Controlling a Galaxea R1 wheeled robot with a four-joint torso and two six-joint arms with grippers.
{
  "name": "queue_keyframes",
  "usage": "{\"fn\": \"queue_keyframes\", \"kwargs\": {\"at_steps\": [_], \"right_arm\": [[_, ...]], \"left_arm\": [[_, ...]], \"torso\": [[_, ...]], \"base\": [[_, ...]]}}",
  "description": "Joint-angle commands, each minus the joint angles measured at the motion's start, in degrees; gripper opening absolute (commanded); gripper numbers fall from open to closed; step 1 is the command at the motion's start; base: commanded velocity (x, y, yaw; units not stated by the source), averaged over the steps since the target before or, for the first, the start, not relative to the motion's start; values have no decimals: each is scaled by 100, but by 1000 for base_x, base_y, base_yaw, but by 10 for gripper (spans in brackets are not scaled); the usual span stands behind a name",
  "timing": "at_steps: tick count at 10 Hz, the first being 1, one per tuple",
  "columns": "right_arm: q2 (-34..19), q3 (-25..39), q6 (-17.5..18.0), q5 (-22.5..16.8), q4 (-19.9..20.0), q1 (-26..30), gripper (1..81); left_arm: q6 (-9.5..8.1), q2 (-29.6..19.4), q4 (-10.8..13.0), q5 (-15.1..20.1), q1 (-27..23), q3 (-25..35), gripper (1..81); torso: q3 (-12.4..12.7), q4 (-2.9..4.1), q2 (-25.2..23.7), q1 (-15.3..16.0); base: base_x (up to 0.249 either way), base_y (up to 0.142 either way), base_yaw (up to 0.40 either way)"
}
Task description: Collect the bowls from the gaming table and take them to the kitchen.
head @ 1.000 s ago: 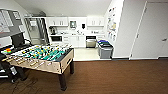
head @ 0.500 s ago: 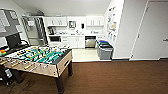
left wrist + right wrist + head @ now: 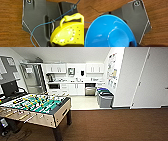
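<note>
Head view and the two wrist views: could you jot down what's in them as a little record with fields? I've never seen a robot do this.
Room ahead: kitchen with white cabinets and a steel dishwasher
Near left: table-football table with a green field and rods
By the right wall: bins
Floor: brown wood-grain, pale floor in the kitchen
Left wrist view: yellow bowl with small holes and a handle, seen close
Right wrist view: blue bowl, seen close
Gripper fingers: cannot tell

Blue bowl (image 3: 109,33) glossy smooth plastic; yellow bowl (image 3: 68,36) shiny perforated plastic; floor (image 3: 120,124) matt brown wood-grain.
</note>
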Motion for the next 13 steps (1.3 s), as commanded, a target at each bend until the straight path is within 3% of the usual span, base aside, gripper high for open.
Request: {"fn": "queue_keyframes", "kwargs": {"at_steps": [1,13], "right_arm": [[-63,14,4,-218,-84,202,10],[-55,-13,4,-218,-84,202,10]], "left_arm": [[27,-15,-7,288,-194,-4,10],[27,11,-7,288,-186,-4,10]], "torso": [[0,0,0,0],[-2,0,5,5]], "base": [[174,0,0],[179,0,0]]}}
